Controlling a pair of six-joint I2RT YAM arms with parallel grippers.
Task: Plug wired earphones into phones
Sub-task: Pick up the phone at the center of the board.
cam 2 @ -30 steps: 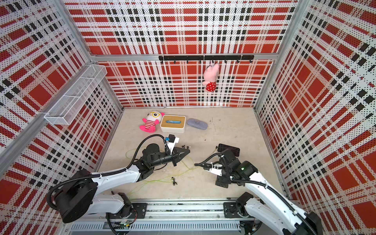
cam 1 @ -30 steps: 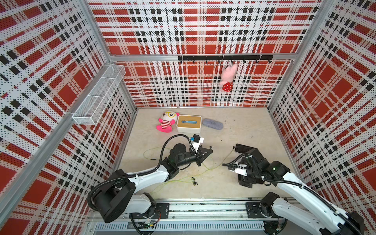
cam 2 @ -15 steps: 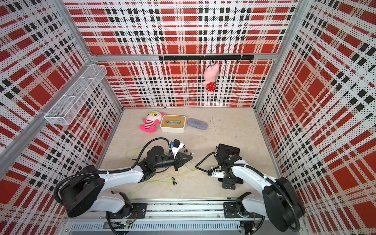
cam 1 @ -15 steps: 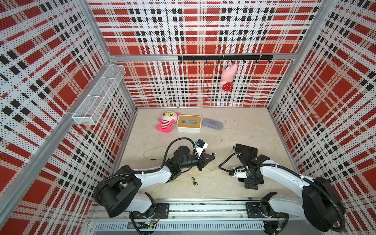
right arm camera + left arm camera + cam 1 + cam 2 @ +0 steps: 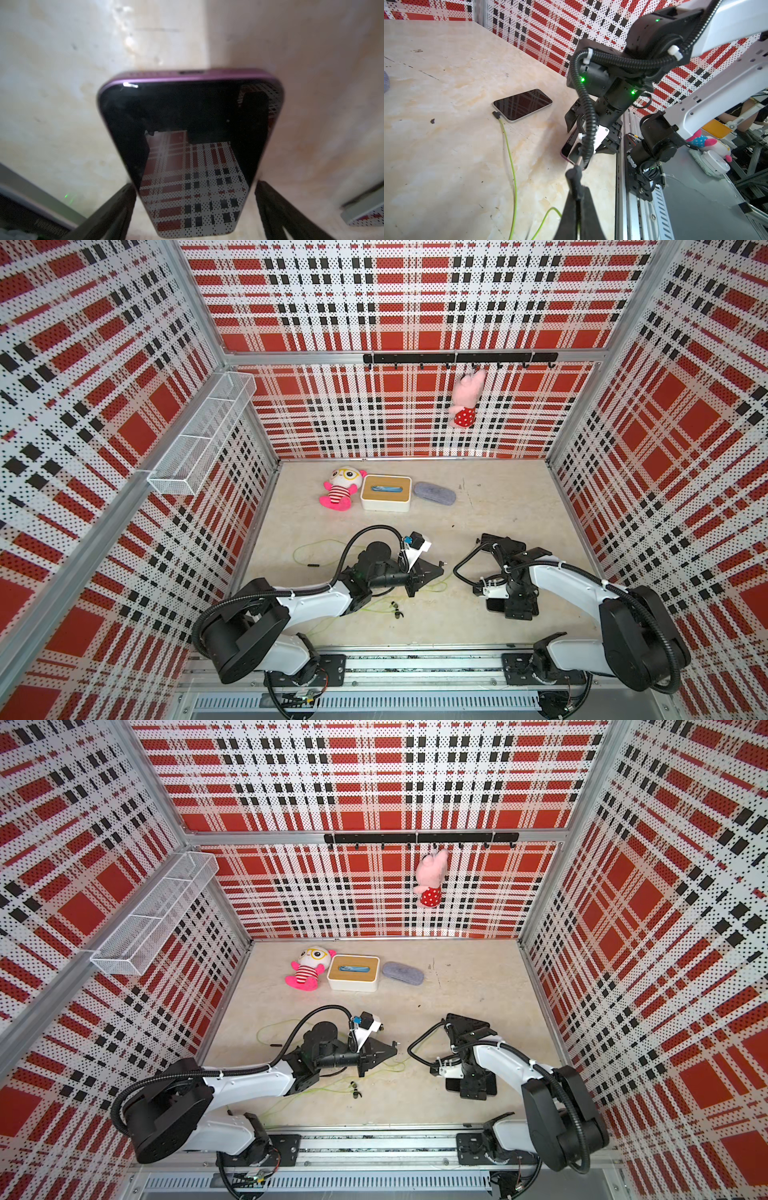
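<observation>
The left fingers [image 5: 579, 199] are pressed fully together on a small black plug [image 5: 574, 172], whose bare metal tip points toward the purple-edged phone [image 5: 191, 116]. A yellow-green cable [image 5: 544, 220] runs back from that grip. Taking the table [image 5: 478, 497] as a clock face with twelve at the back wall, these fingers sit near the centre and aim toward three o'clock. The purple-edged phone lies flat, screen up, at about four o'clock, and is mostly hidden under the right arm in both top views. The right fingers [image 5: 270, 205] stand wide apart astride it, one tip by each long edge near one end. The tips are at or just beside those edges, and whether they press on the phone cannot be told. Its port shows as a dark slot in the short edge away from the fingers. The silver-edged phone [image 5: 522, 105] lies flat at about two o'clock, well apart from the plug. A black connector [image 5: 496, 114] sits against its short edge, and a second cable [image 5: 508, 149] of the same yellow-green runs from there across the table toward the centre. A pair of small black earbuds [image 5: 397, 610] lies at about six o'clock, near the left arm's wrist. Around twelve o'clock a plush doll [image 5: 340, 489], a white box [image 5: 385, 494] with a wooden lid and a grey case [image 5: 434, 492] lie in a row.
</observation>
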